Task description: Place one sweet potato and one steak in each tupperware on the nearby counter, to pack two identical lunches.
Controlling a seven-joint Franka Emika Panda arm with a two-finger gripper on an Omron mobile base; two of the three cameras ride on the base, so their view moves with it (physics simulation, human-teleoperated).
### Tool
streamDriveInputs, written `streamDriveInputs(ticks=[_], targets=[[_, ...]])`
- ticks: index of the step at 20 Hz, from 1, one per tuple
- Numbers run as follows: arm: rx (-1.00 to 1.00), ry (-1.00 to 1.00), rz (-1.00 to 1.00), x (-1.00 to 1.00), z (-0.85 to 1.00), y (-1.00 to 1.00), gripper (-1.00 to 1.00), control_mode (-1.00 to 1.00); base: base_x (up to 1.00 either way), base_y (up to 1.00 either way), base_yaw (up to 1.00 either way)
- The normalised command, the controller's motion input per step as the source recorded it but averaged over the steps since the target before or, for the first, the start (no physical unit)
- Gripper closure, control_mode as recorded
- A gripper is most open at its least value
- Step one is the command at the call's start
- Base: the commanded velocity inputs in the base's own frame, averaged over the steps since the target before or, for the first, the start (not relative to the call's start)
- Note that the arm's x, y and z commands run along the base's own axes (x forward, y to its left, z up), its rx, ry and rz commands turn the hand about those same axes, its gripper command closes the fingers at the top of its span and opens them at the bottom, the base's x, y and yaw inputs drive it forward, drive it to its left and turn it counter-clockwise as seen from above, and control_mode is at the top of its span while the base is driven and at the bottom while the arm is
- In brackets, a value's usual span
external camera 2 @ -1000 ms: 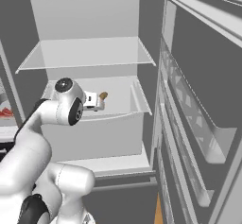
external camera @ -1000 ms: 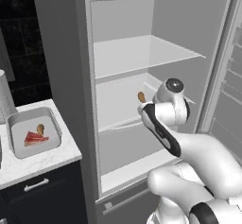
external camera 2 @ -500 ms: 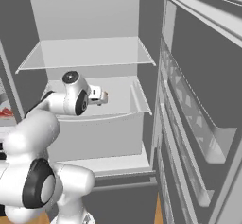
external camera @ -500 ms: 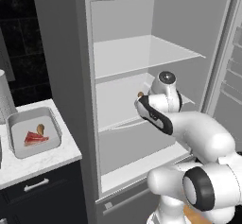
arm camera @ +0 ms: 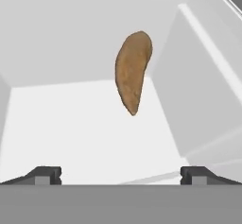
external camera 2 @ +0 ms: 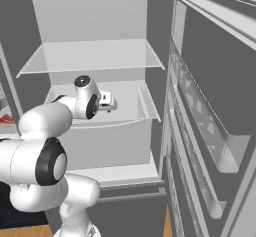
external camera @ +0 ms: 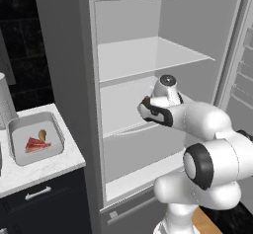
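One lunch looks packed. At the left of the left base view, a tupperware (external camera: 17, 127) sits on the counter (external camera: 47, 168). It has a steak (external camera: 36, 145) and a sweet potato (external camera: 43, 135) inside, lying close together.

I think the second lunch is not done yet. I cannot see the other tub or the other steak clearly, so I cannot tell what is in that tub.

The arm reaches into the open fridge (external camera: 148, 55), in the middle of both base views. In the hand view, another sweet potato (arm camera: 133, 71) lies in the upper middle, in a white fridge drawer (arm camera: 66, 119). The gripper (arm camera: 120, 175) is at the bottom of that view. Its fingers are spread wide apart and hold nothing. The sweet potato is ahead of them, not touching.

Left to do, I think: grab this sweet potato and carry it to the second tub, with a steak too.
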Motion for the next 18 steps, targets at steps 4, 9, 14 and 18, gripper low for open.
streamDriveInputs(ticks=[4,9,14,18], targets=[[0.0,0.0,0.0,0.17,-0.11,0.0,-1.0,-1.0,0.0,0.0,0.0],[0.0,0.0,-0.01,0.21,0.06,-0.15,-1.0,-1.0,0.0,0.0,0.0],[0.03,0.0,-0.04,0.31,0.0,-0.33,-1.0,-1.0,0.0,0.0,0.0],[0.03,0.0,-0.01,0.27,0.0,-0.06,-1.0,-1.0,0.0,0.0,0.0]])
